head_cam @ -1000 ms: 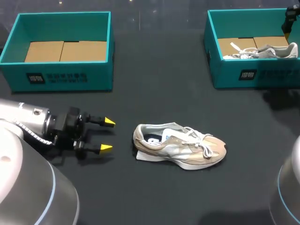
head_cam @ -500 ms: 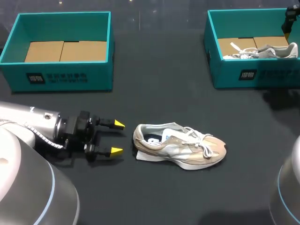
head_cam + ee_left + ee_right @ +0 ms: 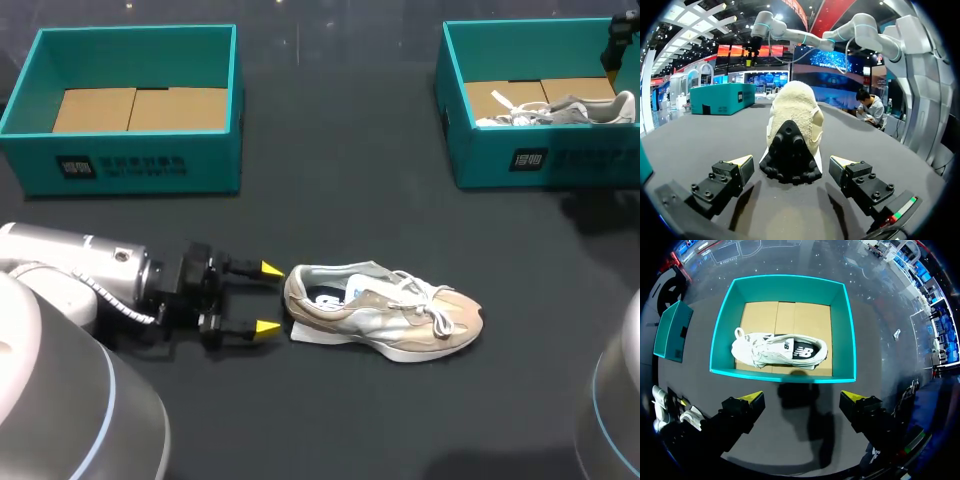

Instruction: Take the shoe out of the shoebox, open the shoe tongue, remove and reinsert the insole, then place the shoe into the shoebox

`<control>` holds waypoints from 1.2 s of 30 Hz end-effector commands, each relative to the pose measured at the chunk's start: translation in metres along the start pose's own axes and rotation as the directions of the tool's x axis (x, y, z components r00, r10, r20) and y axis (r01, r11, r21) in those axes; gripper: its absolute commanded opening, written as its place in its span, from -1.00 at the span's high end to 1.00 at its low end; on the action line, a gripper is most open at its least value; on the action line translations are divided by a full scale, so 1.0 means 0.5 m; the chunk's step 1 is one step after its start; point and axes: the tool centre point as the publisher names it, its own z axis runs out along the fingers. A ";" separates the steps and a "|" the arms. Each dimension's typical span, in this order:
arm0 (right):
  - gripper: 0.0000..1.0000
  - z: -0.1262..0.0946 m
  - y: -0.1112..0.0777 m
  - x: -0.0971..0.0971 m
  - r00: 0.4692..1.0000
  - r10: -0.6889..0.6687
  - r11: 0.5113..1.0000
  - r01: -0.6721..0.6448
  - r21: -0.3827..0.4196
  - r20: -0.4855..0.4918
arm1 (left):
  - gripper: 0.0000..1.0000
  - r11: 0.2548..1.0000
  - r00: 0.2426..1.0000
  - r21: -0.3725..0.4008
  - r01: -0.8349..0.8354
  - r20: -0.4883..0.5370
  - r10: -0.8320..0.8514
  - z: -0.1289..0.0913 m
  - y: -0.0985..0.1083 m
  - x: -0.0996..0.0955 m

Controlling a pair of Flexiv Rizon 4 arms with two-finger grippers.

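A beige and white sneaker (image 3: 385, 310) lies on its sole in the middle of the dark table, heel toward my left arm. My left gripper (image 3: 268, 298) is low over the table with its fingers open, and its yellow tips stand just short of the heel, one on each side. In the left wrist view the heel (image 3: 792, 115) fills the space ahead of the left gripper (image 3: 791, 163), untouched. My right gripper (image 3: 802, 400) hangs open high above the right teal shoebox (image 3: 720, 335), which holds a second, white shoe (image 3: 780, 350).
An empty teal shoebox (image 3: 130, 165) with a cardboard bottom stands at the back left. The right shoebox (image 3: 480, 150) with the white shoe (image 3: 560, 110) stands at the back right. Bare dark table lies between the boxes and in front of the sneaker.
My left gripper has slid right along the table, from well clear of the sneaker to just at its heel, staying open. The right gripper and the sneaker have not moved.
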 end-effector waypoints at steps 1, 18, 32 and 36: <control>-1.00 0.000 -0.002 0.000 1.000 0.001 1.000 -0.001 -0.001 0.001 | -1.00 1.000 1.000 0.000 0.001 0.000 -0.001 0.020 0.001 0.000; -1.00 0.000 -0.002 0.000 1.000 0.001 1.000 -0.001 -0.001 0.001 | -1.00 1.000 1.000 0.000 0.003 -0.005 -0.003 0.062 -0.001 -0.009; -1.00 0.000 -0.002 0.000 1.000 0.001 1.000 -0.001 -0.001 0.001 | -1.00 1.000 0.999 0.007 0.008 -0.045 -0.008 0.086 -0.002 -0.015; -1.00 0.000 -0.002 0.000 1.000 0.001 1.000 -0.001 -0.001 0.001 | -1.00 1.000 0.998 0.010 0.008 -0.055 -0.008 0.094 -0.004 -0.012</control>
